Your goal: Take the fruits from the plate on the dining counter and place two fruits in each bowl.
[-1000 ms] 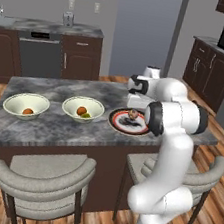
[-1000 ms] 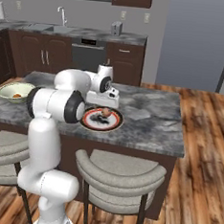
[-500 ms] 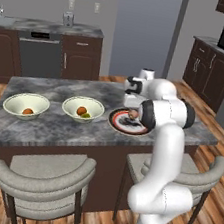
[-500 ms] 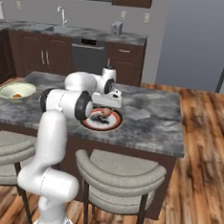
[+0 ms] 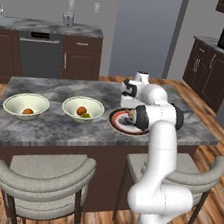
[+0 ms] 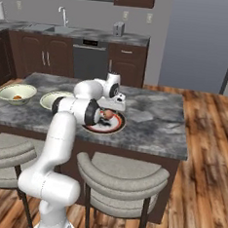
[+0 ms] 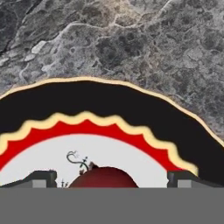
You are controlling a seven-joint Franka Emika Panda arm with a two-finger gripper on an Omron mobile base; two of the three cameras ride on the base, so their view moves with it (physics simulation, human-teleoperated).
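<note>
**A:** Where does the two-finger dark pincer [image 7: 112, 179] on the white arm sit, and what is it doing?

**B:** It hangs over the round flat plate with a white centre, red-orange scalloped ring and dark rim [image 7: 109, 103]. Its two tips are spread wide apart and pinch nothing.

**A:** And the fruit it wants?

**B:** One small, round, reddish-brown fruit [image 7: 103, 178] lies on the plate's white centre, directly between the two tips and just ahead of them in the hand view. Being round, it has no long axis to line up with. Judging from this, the move ahead is straight down, then press the tips together.

**A:** Where must it go?

**B:** On the grey marbled stone counter [image 5: 57, 124], well off to the pincer's side, stand two pale cream-green shallow bowls. The nearer bowl [image 5: 83, 108] holds two fruits; the farther bowl [image 5: 25, 105] holds one, so probably there.
</note>
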